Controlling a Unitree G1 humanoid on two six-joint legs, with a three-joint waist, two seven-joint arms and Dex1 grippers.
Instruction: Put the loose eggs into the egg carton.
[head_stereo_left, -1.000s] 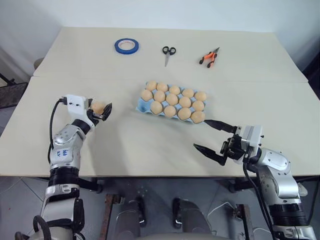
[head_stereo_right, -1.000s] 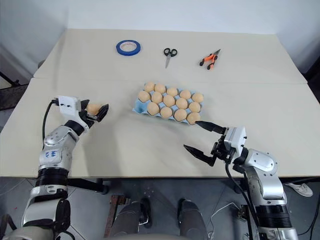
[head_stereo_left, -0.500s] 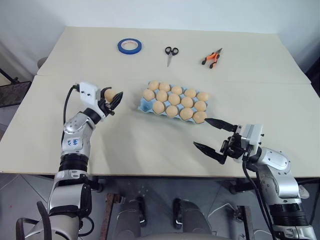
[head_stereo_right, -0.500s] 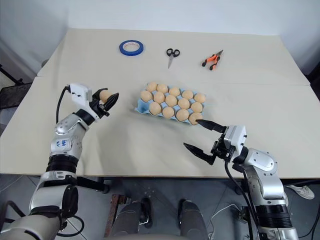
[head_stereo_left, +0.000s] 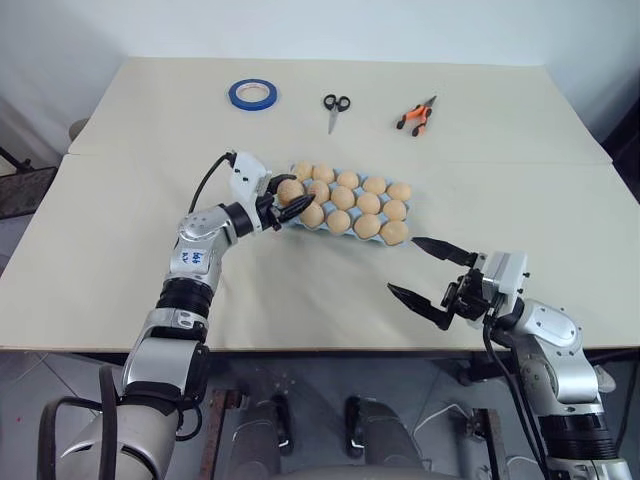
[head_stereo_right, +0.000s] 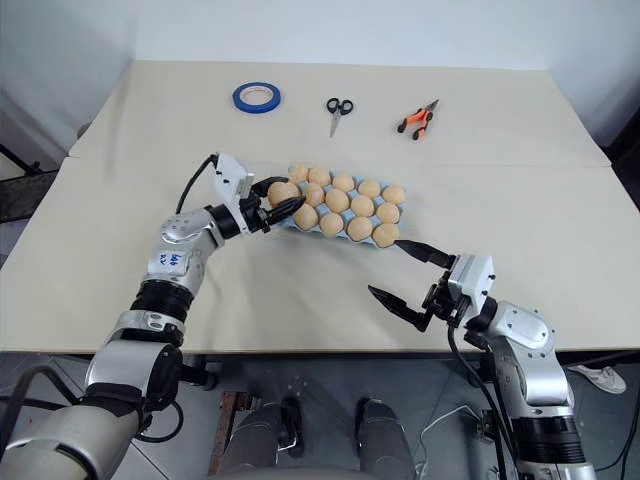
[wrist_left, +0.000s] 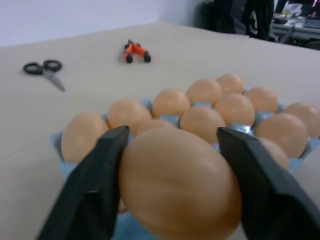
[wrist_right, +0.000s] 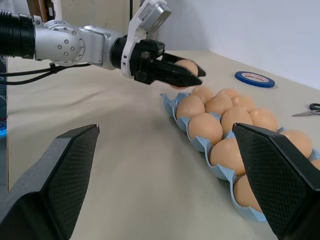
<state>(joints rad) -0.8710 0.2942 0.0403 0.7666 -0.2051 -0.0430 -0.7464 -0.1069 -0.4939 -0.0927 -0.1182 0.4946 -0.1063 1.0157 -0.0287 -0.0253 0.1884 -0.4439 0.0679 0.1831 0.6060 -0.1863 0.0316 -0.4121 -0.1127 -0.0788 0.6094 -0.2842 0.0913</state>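
The left tool holds one loose egg clamped between its two black fingers, jaws partly apart at the egg's width, and it hangs level over the near-left corner of the egg carton. The carton lies mid-surface, its cups filled with eggs apart from what appears to be one vacant cup at that corner, though the held egg and the tool hide most of it. In the left wrist view the egg bulges well past the fingers, which meet it at its flanks only. The right tool hangs wide open and holds nothing, just off the carton's near-right corner, above the surface. Risks, as judged: the smooth shell may slip from so shallow a hold if the tool tilts or loosens before the egg is over its cup; a release from height, or off centre, could drop it onto the neighbouring eggs and crack a shell or send it rolling off the carton edge; fingers lowered too far could press the adjacent eggs or push the light carton along. The tape roll, scissors and pliers lie well apart at the far side and pose no hazard.
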